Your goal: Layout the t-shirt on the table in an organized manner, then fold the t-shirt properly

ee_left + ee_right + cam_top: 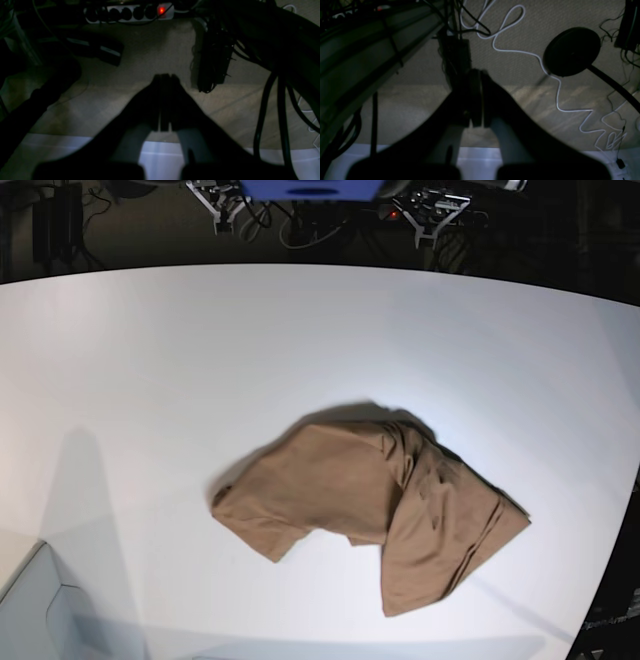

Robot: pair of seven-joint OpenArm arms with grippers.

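Large smooth white table with a curved edge fills the base view; bare apart from the shirt and a pale grey box corner at the near left edge.

Plain tan-brown soft cotton short-sleeved t-shirt lies crumpled right of centre, toward the near edge; bunched and doubled over itself, one lobe sticking out left, a thicker wad lower right; can't pick out neck or hem from here.

Both of my grippers show at the top of the base view; both wrist cameras look past the table edge at a beige floor with cables, so both are parked well apart from the cloth.

Left gripper: closed fully, fingers pressed together, holding nothing; white power strip with a red light beyond it.

Right gripper: likewise closed, nothing in it; black round stand base and a white cable on the floor.

Step, my read: layout not yet started; fold is far off.

Next move calls for: bring both arms over the table, open up, pinch two separated edges of the wad, pull apart to flatten; risk is grabbing several layers at once.
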